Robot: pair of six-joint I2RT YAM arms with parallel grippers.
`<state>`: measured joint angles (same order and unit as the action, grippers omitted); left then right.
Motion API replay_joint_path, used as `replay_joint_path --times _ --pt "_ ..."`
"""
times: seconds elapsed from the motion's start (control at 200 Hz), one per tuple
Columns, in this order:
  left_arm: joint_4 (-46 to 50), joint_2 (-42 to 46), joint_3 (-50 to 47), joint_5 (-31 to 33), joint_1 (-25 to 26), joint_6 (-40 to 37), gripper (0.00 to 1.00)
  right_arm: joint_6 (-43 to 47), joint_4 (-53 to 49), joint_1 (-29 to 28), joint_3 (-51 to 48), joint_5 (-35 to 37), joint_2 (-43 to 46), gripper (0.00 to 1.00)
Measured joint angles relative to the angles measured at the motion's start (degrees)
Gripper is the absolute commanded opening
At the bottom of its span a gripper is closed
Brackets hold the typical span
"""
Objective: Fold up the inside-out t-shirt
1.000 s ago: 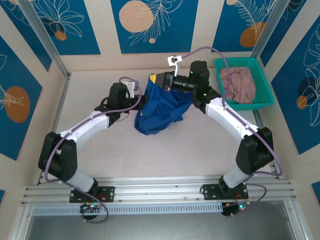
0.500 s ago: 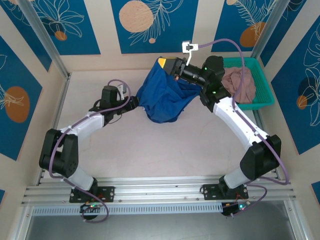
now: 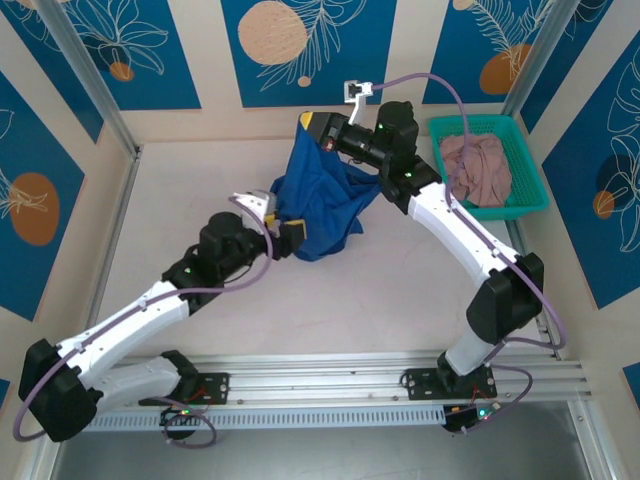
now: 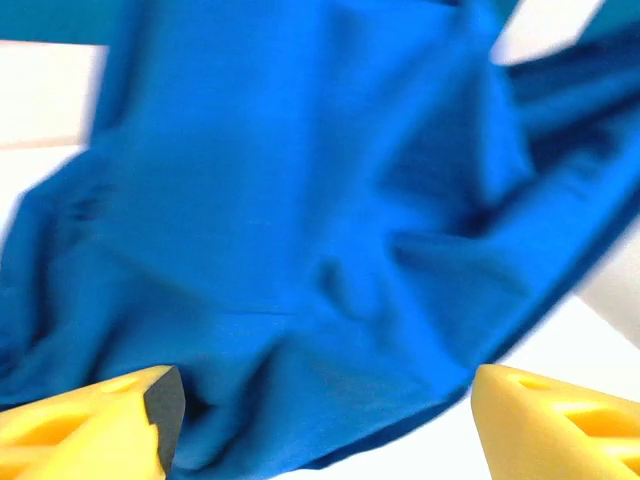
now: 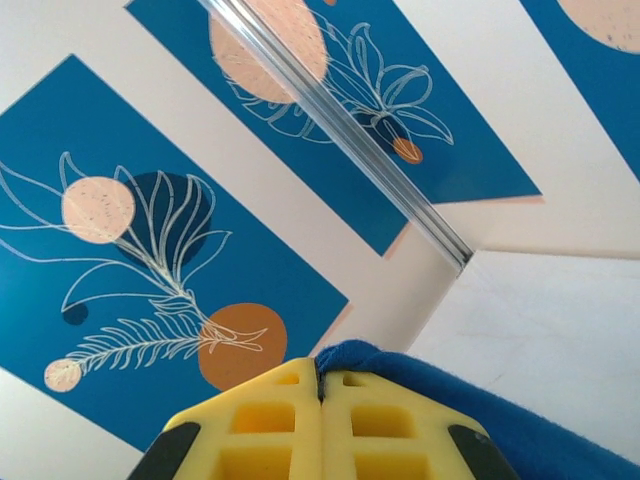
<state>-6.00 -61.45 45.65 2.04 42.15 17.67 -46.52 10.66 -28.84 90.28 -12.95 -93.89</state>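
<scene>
Though tiny overhead, left tool (image 4: 322, 400) apart before inside-out t-shirt (image 4: 300, 200), right tool (image 5: 320, 382) tight on it.

A teal plastic basket (image 3: 527, 165) is set right of the right jaws, a crumpled dusty-pink garment (image 3: 478, 168) heaped inside. Blue leaf-print wall panels (image 3: 308, 55) are mounted beyond.

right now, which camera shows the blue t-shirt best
Top external: the blue t-shirt shows nearly whole, hanging bunched from the right end effector. Left wrist gives a blurred close-up of folds; right wrist, a pinched edge.
</scene>
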Motion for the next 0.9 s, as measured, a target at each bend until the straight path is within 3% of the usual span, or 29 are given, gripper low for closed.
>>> replay_joint_path --times 0.24,0.44,0.58,0.745,0.9 --pt "-0.8 -13.3 9.8 1.3 9.2 -14.0 0.77 -0.9 -4.3 -0.6 1.6 0.2 -3.2 0.0" --pt "-4.1 -24.9 19.2 1.2 9.6 -20.8 0.69 -1.6 -5.5 -0.8 2.0 0.2 -3.2 0.0" --pt "-6.1 -30.9 18.7 1.5 9.6 -22.5 0.68 -1.9 -6.7 0.2 3.9 -0.2 -3.2 0.0" --pt "-6.8 -29.8 10.2 1.5 9.4 -22.6 0.69 -0.9 -10.6 3.3 8.7 -3.3 -3.4 0.0" --pt "-5.5 -20.0 2.2 1.4 7.5 -20.7 0.72 4.2 -17.0 5.5 16.3 -7.6 -4.1 0.0"
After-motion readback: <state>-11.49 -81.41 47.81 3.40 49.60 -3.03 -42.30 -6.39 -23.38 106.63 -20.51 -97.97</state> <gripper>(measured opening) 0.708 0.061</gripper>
